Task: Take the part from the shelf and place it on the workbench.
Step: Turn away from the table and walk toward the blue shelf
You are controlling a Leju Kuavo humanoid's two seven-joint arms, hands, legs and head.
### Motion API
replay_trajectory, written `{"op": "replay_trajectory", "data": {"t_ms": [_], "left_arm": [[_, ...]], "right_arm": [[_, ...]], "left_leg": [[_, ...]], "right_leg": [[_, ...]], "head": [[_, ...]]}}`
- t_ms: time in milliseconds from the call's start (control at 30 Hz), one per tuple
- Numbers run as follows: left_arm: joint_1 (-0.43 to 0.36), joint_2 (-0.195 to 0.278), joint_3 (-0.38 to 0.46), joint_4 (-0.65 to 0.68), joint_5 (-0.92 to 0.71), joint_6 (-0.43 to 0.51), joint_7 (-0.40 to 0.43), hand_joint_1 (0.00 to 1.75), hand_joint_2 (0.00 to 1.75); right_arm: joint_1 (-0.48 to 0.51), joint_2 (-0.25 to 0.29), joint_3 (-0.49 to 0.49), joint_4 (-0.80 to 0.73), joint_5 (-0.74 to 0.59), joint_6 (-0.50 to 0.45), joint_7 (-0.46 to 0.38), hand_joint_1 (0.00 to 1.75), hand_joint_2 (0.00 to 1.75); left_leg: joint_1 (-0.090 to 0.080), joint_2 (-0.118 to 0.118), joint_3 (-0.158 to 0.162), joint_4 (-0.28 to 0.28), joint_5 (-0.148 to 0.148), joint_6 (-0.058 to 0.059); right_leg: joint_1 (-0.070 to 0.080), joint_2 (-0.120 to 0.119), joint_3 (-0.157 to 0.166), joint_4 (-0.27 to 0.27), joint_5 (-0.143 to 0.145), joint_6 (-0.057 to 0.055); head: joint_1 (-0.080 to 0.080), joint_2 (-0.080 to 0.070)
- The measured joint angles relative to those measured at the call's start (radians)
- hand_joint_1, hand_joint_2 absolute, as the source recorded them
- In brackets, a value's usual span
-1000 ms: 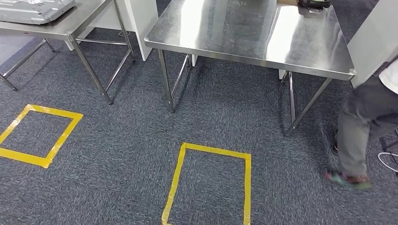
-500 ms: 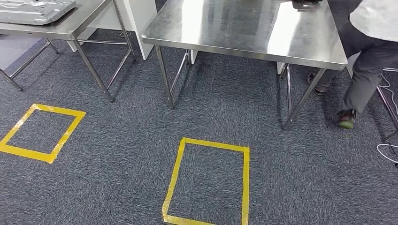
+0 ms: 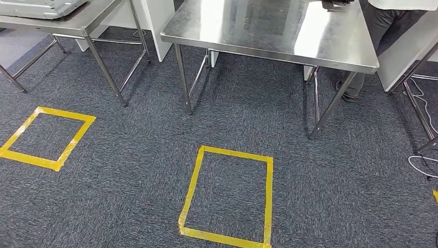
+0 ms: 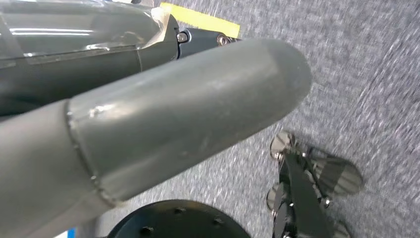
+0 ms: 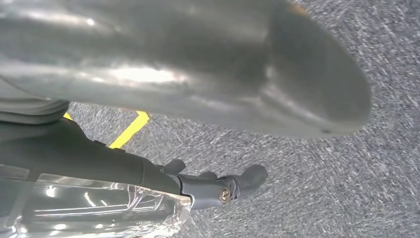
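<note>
Low over the carpet (image 3: 129,170), the left hand (image 4: 163,124) hangs slack, thumb and fingers stretched out and holding nothing, and the right hand (image 5: 198,74) hangs the same way. Ahead lies the yellow tape square (image 3: 227,196). Beyond the square stands a bare steel bench (image 3: 268,36), with a person (image 3: 385,20) at its far right corner. Beyond the square and to its left, on a second bench (image 3: 62,25), lies a grey pressed-metal panel (image 3: 36,6). This is probably the part, though it is cut off by the frame edge. It looks stiff, thin-edged and smooth, likely fairly heavy and slippery, so it is best taken with both hands under opposite long edges. No brand, label or writing can be read.
</note>
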Motion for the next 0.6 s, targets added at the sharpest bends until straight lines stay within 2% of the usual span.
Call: {"op": "replay_trajectory", "data": {"t_ms": [33,100,133,167,200,233,267,300,333,367,400,433,467,500,533,600], "left_arm": [[-0.001,-0.001,0.0,0.0,0.0,0.0,0.0,0.0,0.0],[-0.001,-0.003,0.0,0.0,0.0,0.0,0.0,0.0,0.0],[-0.001,-0.004,0.0,0.0,0.001,0.0,0.0,0.0,0.0],[0.0,-0.005,0.0,0.0,0.002,0.0,0.0,0.0,0.0],[0.0,-0.007,0.0,0.0,0.004,0.0,0.0,0.0,0.0],[0.0,-0.008,0.0,0.0,0.005,0.0,0.0,0.0,0.0],[0.0,-0.01,0.0,0.0,0.007,0.0,0.0,0.0,0.0],[0.0,-0.01,0.0,0.0,0.007,0.0,0.0,0.0,0.0],[0.0,-0.011,0.0,0.0,0.008,0.0,0.0,0.0,0.0],[0.0,-0.011,0.0,0.0,0.008,0.0,0.0,0.0,0.0],[0.0,-0.012,0.0,0.0,0.008,0.001,0.0,0.0,0.0],[0.001,-0.012,0.0,0.0,0.009,0.001,0.0,0.0,0.0],[0.002,-0.012,0.0,0.0,0.009,0.001,0.0,0.0,0.0],[0.003,-0.012,0.001,0.0,0.009,0.0,0.0,0.0,0.0],[0.004,-0.012,0.001,0.0,0.009,0.0,0.0,0.0,0.0],[0.005,-0.012,0.001,0.0,0.009,-0.001,-0.001,0.0,0.0]], "right_arm": [[0.0,-0.001,0.0,0.0,0.0,0.0,0.001,0.0,0.0],[0.001,-0.002,0.0,0.0,0.0,0.0,0.003,0.0,0.0],[0.002,-0.003,0.0,0.0,0.0,0.001,0.005,0.0,0.0],[0.002,-0.004,0.0,0.0,0.0,0.001,0.006,0.0,0.0],[0.003,-0.005,0.0,0.0,0.001,0.001,0.008,0.0,0.0],[0.002,-0.006,0.001,0.0,0.002,0.002,0.01,0.0,0.0],[0.002,-0.006,0.001,0.0,0.003,0.003,0.011,0.0,0.0],[0.001,-0.007,0.002,0.0,0.004,0.004,0.013,0.0,0.0],[0.001,-0.007,0.003,0.0,0.005,0.005,0.014,0.0,0.0],[0.0,-0.007,0.004,0.0,0.005,0.007,0.015,0.0,0.0],[0.001,-0.007,0.005,0.0,0.006,0.008,0.015,0.0,0.0],[0.002,-0.007,0.007,0.0,0.006,0.009,0.016,0.0,0.0],[0.003,-0.007,0.008,0.0,0.005,0.01,0.017,0.0,0.0],[0.003,-0.007,0.009,0.0,0.005,0.011,0.019,0.0,0.0],[0.003,-0.007,0.009,0.0,0.005,0.011,0.02,0.0,0.0],[0.003,-0.008,0.01,0.0,0.002,0.01,0.022,0.0,0.0]], "left_leg": [[0.002,0.003,-0.009,-0.006,0.011,0.003],[0.0,0.006,-0.032,-0.007,0.027,0.004],[0.0,0.008,-0.043,-0.006,0.035,0.002],[0.0,0.009,-0.056,-0.004,0.044,0.001],[0.001,0.01,-0.068,0.0,0.051,-0.002],[0.002,0.011,-0.078,0.005,0.057,-0.005],[0.002,0.01,-0.088,0.012,0.062,-0.01],[0.001,0.01,-0.098,0.022,0.066,-0.015],[0.0,0.01,-0.105,0.03,0.071,-0.021],[-0.002,0.01,-0.11,0.036,0.075,-0.027],[-0.002,0.009,-0.114,0.039,0.08,-0.033],[-0.001,0.009,-0.116,0.042,0.084,-0.038],[0.001,0.008,-0.122,0.05,0.075,-0.042],[0.003,0.007,-0.131,0.07,0.049,-0.046],[0.005,0.006,-0.144,0.109,0.009,-0.051],[0.008,0.005,-0.178,0.23,-0.086,-0.059]], "right_leg": [[0.0,0.0,-0.019,0.041,-0.034,-0.003],[-0.005,0.002,-0.059,0.163,-0.11,-0.008],[-0.007,0.002,-0.069,0.214,-0.128,-0.003],[-0.01,0.002,-0.066,0.242,-0.127,0.008],[-0.013,0.002,-0.046,0.234,-0.108,0.021],[-0.016,0.001,-0.007,0.187,-0.081,0.033],[-0.021,0.001,0.043,0.112,-0.064,0.041],[-0.022,0.002,0.094,0.034,-0.059,0.042],[-0.02,0.003,0.127,-0.025,-0.061,0.038],[-0.017,0.004,0.143,-0.058,-0.069,0.031],[-0.012,0.005,0.144,-0.066,-0.071,0.024],[-0.016,0.004,0.135,-0.062,-0.068,0.017],[-0.02,0.003,0.129,-0.062,-0.062,0.007],[-0.023,0.002,0.122,-0.062,-0.055,-0.005],[-0.025,0.0,0.113,-0.062,-0.046,-0.018],[-0.018,-0.003,0.093,-0.06,-0.03,-0.034]], "head": [[0.003,0.0],[0.008,0.0],[0.009,0.0],[0.009,0.0],[0.01,0.0],[0.01,0.0],[0.01,0.0],[0.01,0.0],[0.01,0.0],[0.009,0.0],[0.007,0.0],[0.005,0.0],[0.004,0.0],[0.002,0.0],[0.0,0.0],[-0.002,0.0]]}}
